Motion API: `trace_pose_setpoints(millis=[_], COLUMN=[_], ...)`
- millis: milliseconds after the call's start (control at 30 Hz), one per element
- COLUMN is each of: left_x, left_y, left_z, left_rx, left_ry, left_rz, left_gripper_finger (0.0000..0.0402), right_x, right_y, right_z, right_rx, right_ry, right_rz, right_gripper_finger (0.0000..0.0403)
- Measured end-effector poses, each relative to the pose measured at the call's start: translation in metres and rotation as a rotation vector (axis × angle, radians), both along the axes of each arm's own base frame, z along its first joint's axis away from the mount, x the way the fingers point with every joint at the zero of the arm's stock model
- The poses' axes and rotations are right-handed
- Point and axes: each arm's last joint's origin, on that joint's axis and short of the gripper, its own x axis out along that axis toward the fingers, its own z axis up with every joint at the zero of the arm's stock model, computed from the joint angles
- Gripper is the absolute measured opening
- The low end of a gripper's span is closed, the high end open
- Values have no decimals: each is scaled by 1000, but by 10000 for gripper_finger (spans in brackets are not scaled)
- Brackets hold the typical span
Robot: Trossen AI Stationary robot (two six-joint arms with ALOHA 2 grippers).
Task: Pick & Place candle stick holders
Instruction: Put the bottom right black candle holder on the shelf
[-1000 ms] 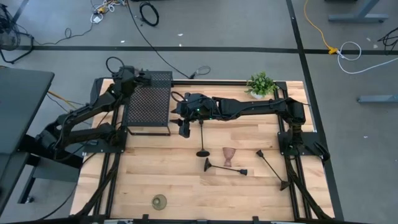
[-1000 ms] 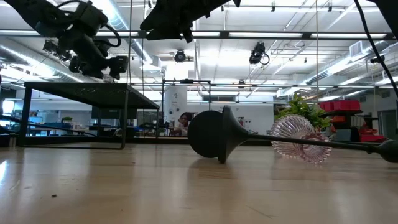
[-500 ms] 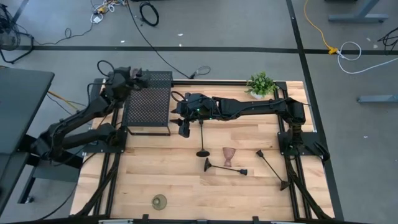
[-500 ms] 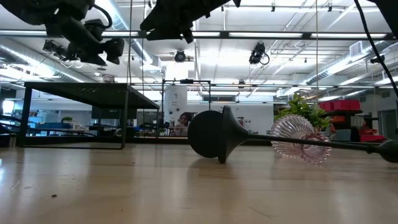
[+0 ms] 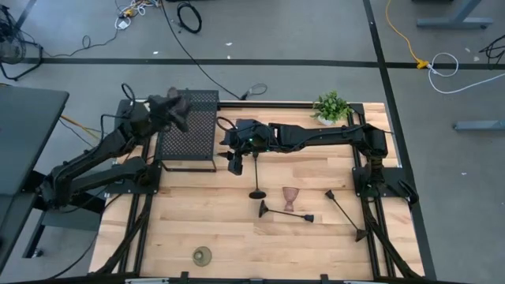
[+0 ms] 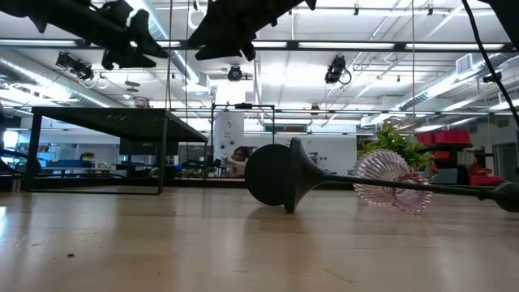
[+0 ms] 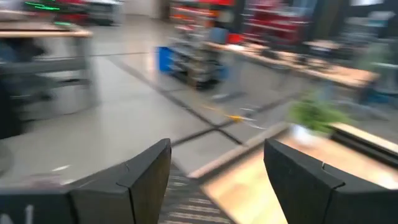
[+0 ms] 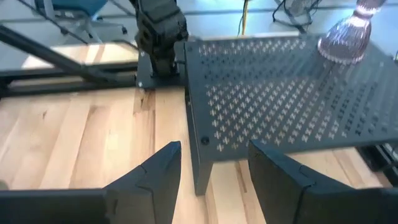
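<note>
High view: left gripper (image 5: pixel 180 110), jaws apart and empty, upper left over black perforated mesh box (image 5: pixel 189 130); right gripper (image 5: pixel 234 163), fingers parted, empty, centre. Fallen thin black metal stem with round base (image 5: pixel 257 175), pinkish glass goblet (image 5: pixel 291 198), two fallen stems lower centre; squat olive-gold holder (image 5: pixel 203 255) bottom.

Right wrist view: second goblet (image 8: pixel 348 38) on mesh, upper right.

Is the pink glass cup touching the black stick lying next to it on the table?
Cannot tell. In the high view the pink goblet sits right beside the lying black stem; neither gap nor contact shows plainly.
</note>
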Motion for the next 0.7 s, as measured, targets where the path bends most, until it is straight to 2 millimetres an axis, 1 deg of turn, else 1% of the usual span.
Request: trace_pose_setpoints(millis=[167, 333, 533, 700], left_x=[0, -1, 1, 4], left_y=[-21, -39, -57, -68], left_z=[-2, -6, -12, -14], left_rx=[-59, -116, -177, -205], left_ry=[1, 16, 75, 92], left_rz=[-285, -524, -725, -821], left_gripper_finger=[259, 259, 259, 259], right_x=[-6, -16, -24, -38], right_y=[2, 13, 31, 52], right_z=[-9, -20, -27, -35], right_rx=[35, 56, 122, 138], right_ry=[115, 269, 379, 532], right_rz=[-13, -5, 4, -34], right_gripper_finger=[176, 153, 133, 124])
